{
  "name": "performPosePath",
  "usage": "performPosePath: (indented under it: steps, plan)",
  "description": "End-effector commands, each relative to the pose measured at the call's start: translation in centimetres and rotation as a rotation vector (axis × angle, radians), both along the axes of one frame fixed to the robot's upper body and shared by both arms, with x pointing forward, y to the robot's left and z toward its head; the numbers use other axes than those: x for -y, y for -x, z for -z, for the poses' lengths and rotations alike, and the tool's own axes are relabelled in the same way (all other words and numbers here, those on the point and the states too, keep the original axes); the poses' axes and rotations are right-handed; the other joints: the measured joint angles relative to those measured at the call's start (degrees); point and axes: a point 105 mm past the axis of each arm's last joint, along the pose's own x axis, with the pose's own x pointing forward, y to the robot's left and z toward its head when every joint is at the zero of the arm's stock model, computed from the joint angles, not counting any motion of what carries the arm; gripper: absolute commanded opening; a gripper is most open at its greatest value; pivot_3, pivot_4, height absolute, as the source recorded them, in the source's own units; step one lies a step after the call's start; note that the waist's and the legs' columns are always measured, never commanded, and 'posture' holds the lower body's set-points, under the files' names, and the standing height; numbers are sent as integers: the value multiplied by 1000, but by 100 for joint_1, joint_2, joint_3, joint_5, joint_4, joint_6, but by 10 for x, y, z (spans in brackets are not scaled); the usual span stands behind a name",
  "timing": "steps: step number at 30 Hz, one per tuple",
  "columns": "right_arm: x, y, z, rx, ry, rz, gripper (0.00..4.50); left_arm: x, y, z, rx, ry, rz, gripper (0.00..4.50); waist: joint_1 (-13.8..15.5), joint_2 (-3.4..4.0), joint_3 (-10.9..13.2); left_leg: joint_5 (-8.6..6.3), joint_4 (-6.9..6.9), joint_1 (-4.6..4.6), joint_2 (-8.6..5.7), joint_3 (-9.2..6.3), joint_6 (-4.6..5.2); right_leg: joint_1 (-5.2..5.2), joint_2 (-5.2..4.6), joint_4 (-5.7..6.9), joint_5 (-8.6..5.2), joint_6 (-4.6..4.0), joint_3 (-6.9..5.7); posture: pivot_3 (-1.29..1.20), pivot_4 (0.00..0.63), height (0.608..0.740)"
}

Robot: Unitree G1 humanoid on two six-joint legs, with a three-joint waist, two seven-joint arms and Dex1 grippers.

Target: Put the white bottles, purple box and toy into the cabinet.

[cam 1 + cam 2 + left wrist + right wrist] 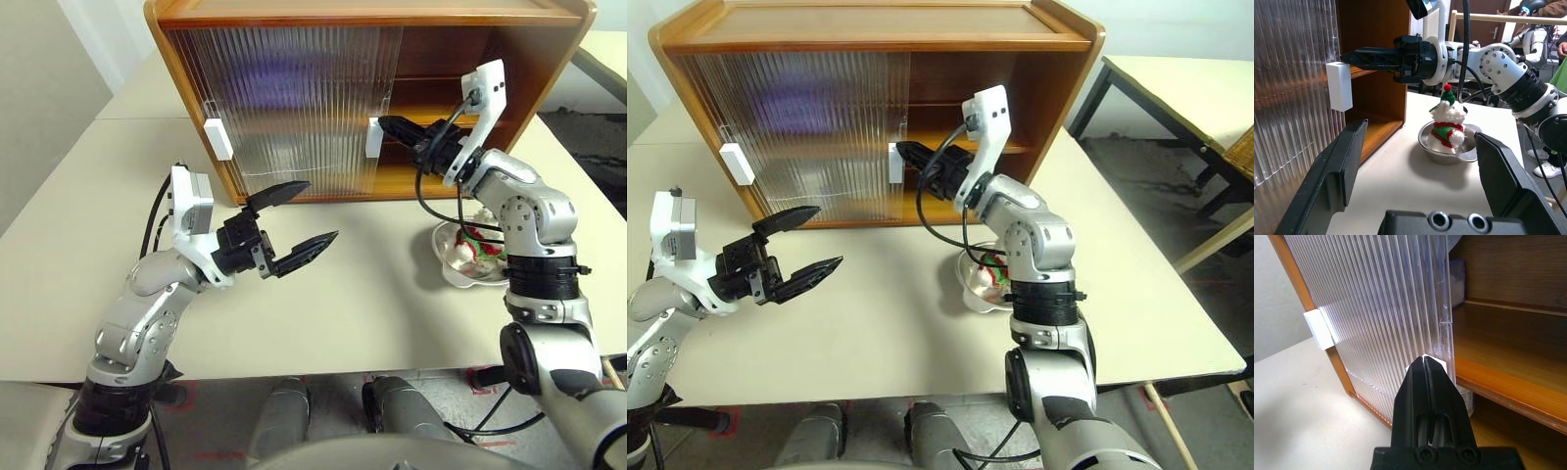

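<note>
The right pincer (384, 125) has its two black fingers pressed together and pinches nothing. Its tip is right at the white handle (373, 136) of the inner sliding door, at the edge where the door ends and the open part of the cabinet (509, 69) begins. In the right wrist view the closed tip covers most of that handle — I cannot tell if it really touches.

The left pincer (306, 215) is spread wide and empty. It hovers over the worktop (362, 304) in front of the cabinet's left side, fingers pointing toward the right.

The two ribbed doors are both slid to the left, so the right part of the cabinet is open and its wooden shelf (1508, 357) can be seen. The other handle (218, 138) is near the left end of the cabinet front. Behind the ribbed door a purple shape (294, 78) shows through; it is too blurred to name. At the door's edge, on the upper shelf, a lilac thing (1457, 279) is partly seen, prob. the purple box. Below the shelf, behind the pincer, a piece of a white round thing (1467, 399) stands — maybe one of the white bottles.

The toy (1448, 122) sits upright in a shiny metal dish (1435, 152) on the worktop, in front of the cabinet's open side, near the right arm.
</note>
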Motion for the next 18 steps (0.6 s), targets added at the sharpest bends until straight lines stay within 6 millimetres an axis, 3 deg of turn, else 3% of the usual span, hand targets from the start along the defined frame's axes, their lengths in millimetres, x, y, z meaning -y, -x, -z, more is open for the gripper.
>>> performPosePath:
  steps: [1,4,7,14,17,18]
  plan:
    - [15,-2,-5,-5,-3,23,45,0,2,0,-4,-8,7,4500,16,-1,0,0,0,0,0,2,0,0,-1,0,-1,1,0,16,101,740]
    - [43,6,-19,14,-26,22,45,0,2,1,-7,-8,12,4500,53,-1,1,0,1,-5,-1,7,-1,0,-5,-1,-3,5,0,6,98,740]
    - [67,19,-29,10,-40,-23,654,0,1,2,-8,-7,18,4500,106,-3,2,2,3,-11,-22,25,-5,1,-10,-1,-11,10,-2,-1,95,740]
    - [127,66,-31,-60,76,-120,3222,3,-1,3,-10,-8,41,4500,122,-10,7,7,3,-12,-50,39,-21,7,-8,3,-26,17,-4,-22,94,740]
    - [151,81,-20,-103,137,-124,4359,3,-2,3,-9,-10,45,4500,119,-16,10,9,6,-5,-69,50,-23,22,5,7,-39,47,-10,-32,94,740]
    - [155,86,-17,-110,156,-129,4471,2,-2,3,-10,-10,46,4500,114,-23,15,9,8,1,-74,51,-21,33,6,7,-56,78,-11,-33,95,740]
